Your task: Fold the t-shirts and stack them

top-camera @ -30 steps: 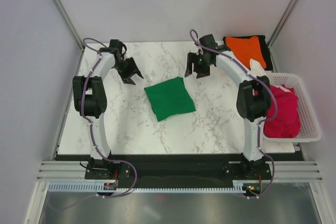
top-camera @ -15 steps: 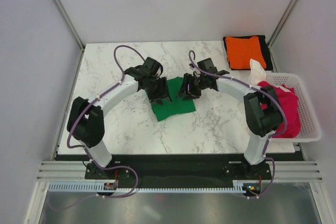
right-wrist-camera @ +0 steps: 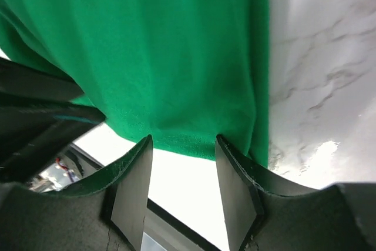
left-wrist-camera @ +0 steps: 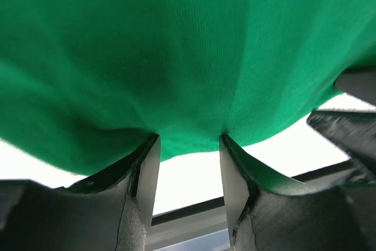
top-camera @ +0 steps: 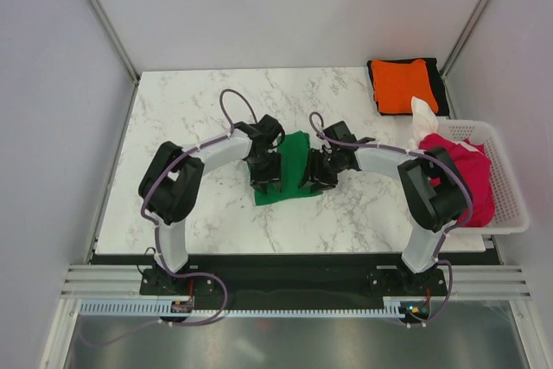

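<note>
Two claws sit at the green shirt (top-camera: pixel 294 158) in the middle of the desk (top-camera: pixel 194 118): the left claw (top-camera: pixel 265 182) at its left edge, the right claw (top-camera: pixel 320 181) at its right edge, both half wide, cloth at their tips

Green t-shirt (top-camera: pixel 294 149), orange t-shirt (top-camera: pixel 404 85) and crimson t-shirt (top-camera: pixel 467 184) show plain colour; the table (top-camera: pixel 194 114) is white, veined grey.
</note>
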Robot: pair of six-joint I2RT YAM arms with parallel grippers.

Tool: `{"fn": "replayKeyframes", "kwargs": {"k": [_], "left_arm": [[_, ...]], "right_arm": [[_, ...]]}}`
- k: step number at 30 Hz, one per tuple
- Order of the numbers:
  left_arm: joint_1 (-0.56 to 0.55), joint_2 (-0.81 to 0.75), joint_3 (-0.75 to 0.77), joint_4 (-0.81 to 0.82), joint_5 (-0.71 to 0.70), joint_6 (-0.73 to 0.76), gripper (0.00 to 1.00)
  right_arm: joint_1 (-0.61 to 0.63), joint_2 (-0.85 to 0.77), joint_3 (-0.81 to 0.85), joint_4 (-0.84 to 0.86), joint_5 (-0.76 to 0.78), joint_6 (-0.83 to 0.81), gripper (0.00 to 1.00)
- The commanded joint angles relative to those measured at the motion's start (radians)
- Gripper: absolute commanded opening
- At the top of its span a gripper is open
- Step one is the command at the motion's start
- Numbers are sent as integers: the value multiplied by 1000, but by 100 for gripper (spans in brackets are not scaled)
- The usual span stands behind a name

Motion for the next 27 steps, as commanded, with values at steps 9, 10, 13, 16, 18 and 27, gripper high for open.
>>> {"fn": "replayKeyframes", "kwargs": {"k": [9,10,13,16,18,27], "left_arm": [[-13,-202,131,-246,-169,195,56],[-13,-226,159,-267,-187,202,57],[-13,-299,203,-356,-299,211,57],[-13,-406,172,-396,-373,201,57],[-13,-477,118,-382,-392,193,57],[-13,-879,-188,-289,-460,155,54]], "right_arm": [[108,-196,97,-213,140,-29,69],[108,-209,124,-225,143,-46,70],[94,-211,212,-264,154,-113,82],[27,-184,256,-276,137,-159,85],[-42,-156,282,-265,120,-176,85],[-142,115,457,-206,50,-262,81]]}}
